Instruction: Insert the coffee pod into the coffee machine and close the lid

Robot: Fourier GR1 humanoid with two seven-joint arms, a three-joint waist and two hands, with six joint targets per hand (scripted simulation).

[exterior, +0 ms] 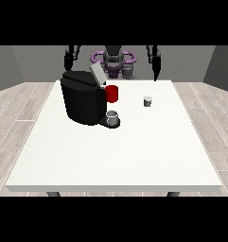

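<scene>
Pod [147, 101] sits at 3 o'clock of the machine [83, 97] — we judge it light, rigid; pinch its sides. Hands' [156, 66] fingers — we cannot tell.

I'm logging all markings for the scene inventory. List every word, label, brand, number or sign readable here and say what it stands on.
None: no text can be read anywhere in the front view.
Coffee machine: plain black body, no brand or label showing.
Red part beside its raised lid: unmarked.
Coffee pod: no print can be made out.
Cup on the machine's base: unmarked.
Table: plain white.
</scene>
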